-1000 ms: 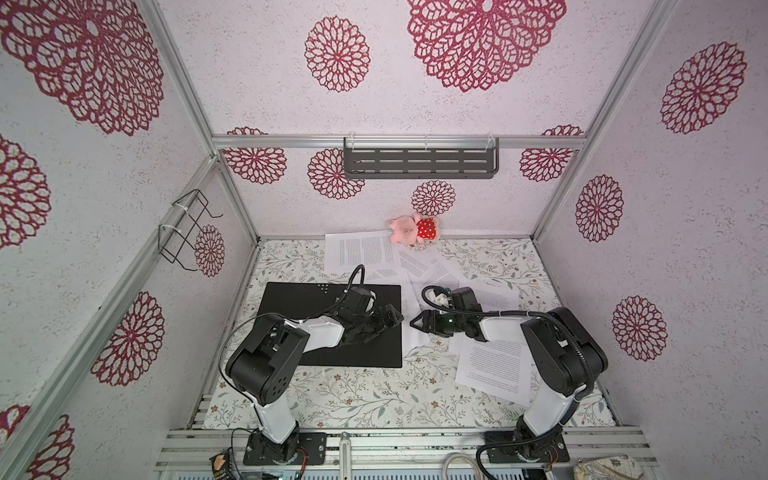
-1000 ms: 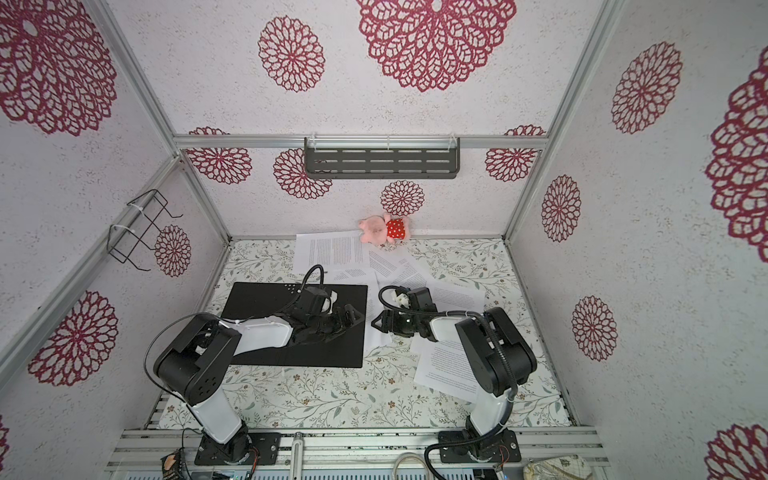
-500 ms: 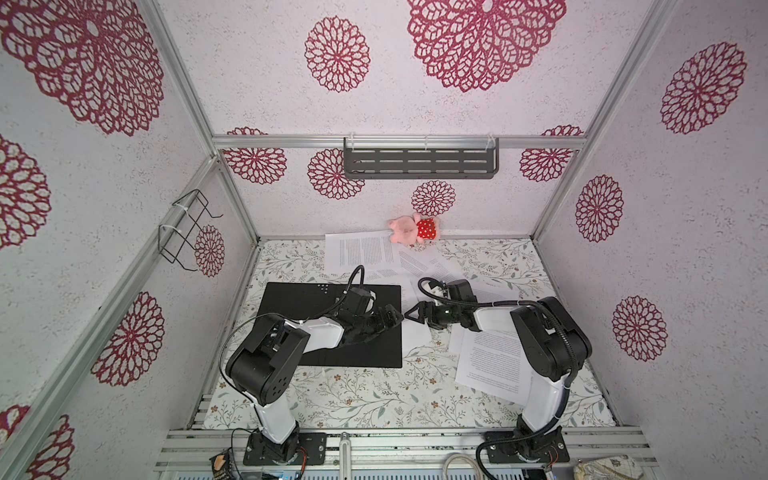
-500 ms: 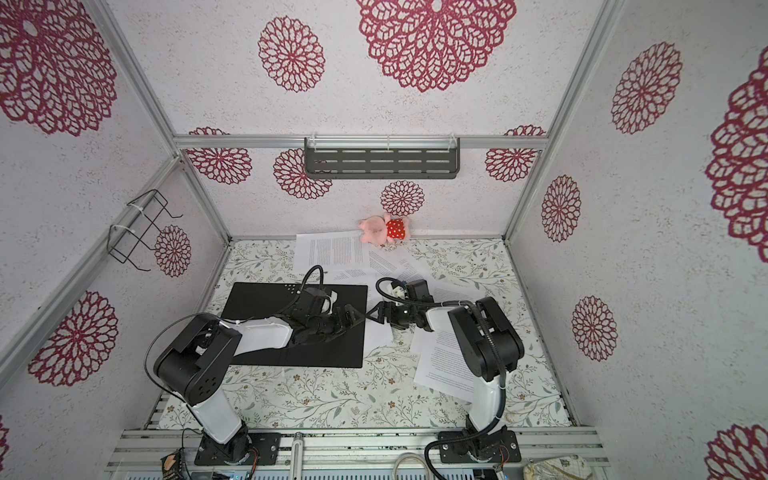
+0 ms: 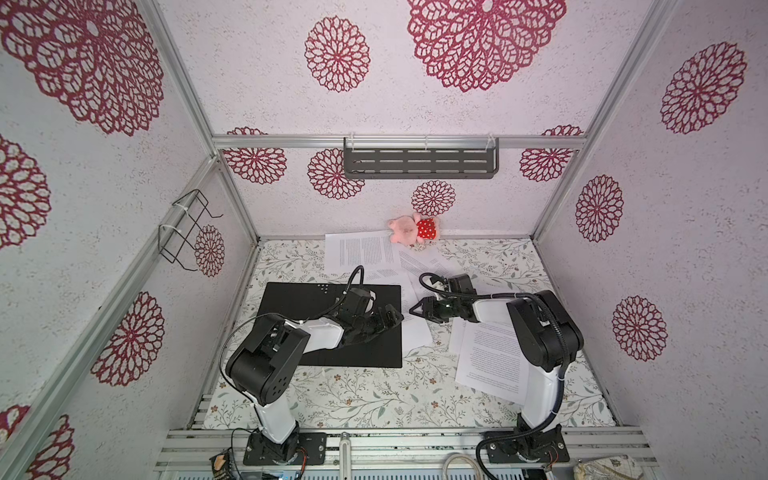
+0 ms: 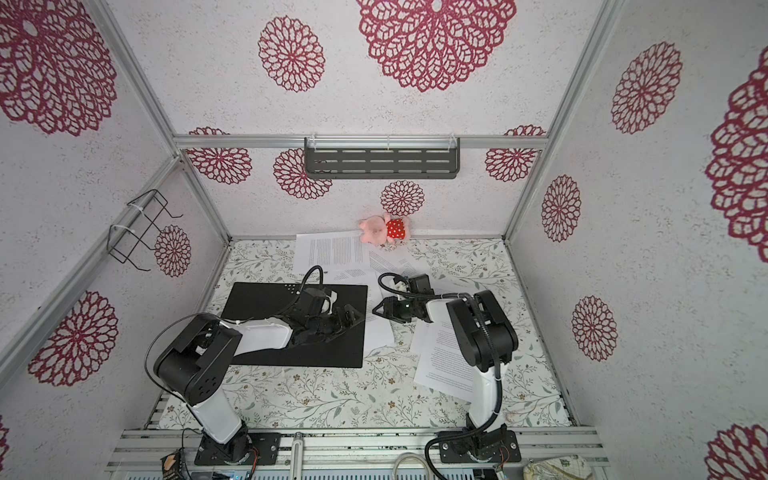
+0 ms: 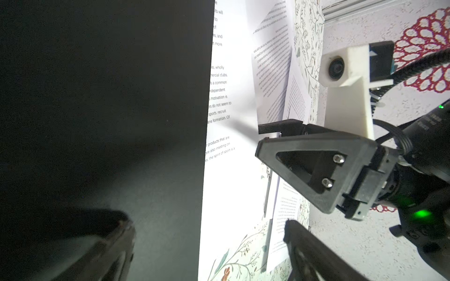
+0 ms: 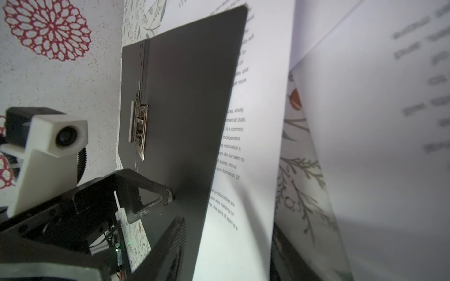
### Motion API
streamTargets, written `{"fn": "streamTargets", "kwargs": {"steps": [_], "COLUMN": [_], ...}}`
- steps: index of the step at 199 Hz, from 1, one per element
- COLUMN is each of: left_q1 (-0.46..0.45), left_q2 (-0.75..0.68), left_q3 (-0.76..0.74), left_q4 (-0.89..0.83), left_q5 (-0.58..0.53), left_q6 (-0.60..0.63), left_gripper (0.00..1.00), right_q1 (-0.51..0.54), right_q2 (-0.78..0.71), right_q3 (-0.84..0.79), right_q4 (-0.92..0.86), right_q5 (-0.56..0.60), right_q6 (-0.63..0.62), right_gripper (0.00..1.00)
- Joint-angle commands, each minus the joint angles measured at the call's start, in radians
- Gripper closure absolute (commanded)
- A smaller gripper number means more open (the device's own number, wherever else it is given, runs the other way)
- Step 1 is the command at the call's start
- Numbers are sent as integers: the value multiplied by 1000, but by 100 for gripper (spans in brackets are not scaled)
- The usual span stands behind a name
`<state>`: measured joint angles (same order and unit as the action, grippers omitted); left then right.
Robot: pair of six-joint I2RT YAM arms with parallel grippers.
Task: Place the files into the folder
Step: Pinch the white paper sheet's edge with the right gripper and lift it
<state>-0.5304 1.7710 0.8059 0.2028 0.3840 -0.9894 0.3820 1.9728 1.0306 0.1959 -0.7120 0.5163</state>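
Wire rack (image 5: 187,232) on left wall, red-rosette walls. Floral desk (image 5: 353,399): folder (image 5: 299,307) open, black side up, at left; left tool (image 5: 392,316) spread wide on it. Right tool (image 5: 415,309) at the files (image 5: 490,365) scattered centre-right, can't tell if gripping.

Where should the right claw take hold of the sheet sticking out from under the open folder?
Pinch the sheet at its free long edge, the side away from the folder, coming in low from the right, where the right claw is. The sheet's other side lies under the folder, so only that edge is open to a pinch.
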Motion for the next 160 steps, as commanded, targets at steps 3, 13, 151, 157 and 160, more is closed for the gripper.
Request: {"fn": "streamTargets", "kwargs": {"steps": [3, 13, 151, 157, 160], "left_q1": [-2, -3, 75, 87, 93], "left_q2": [28, 13, -424, -449, -461], "left_q3": [-37, -30, 185, 185, 186], "left_q4": [-140, -147, -563, -594, -610], "left_q5": [-26, -18, -53, -72, -81], "left_q6": [-17, -11, 272, 292, 302], "left_gripper": [1, 1, 1, 1, 1], "right_q1": [-4, -5, -26, -26, -26], "right_q2": [11, 4, -419, -443, -455], "right_q3": [5, -2, -194, -194, -194], "right_q4": [-22, -21, -145, -168, -179], "right_q5": [22, 38, 286, 298, 304], "right_q6": [-12, -10, 21, 16, 13], "right_gripper": [66, 75, 100, 100, 100]}}
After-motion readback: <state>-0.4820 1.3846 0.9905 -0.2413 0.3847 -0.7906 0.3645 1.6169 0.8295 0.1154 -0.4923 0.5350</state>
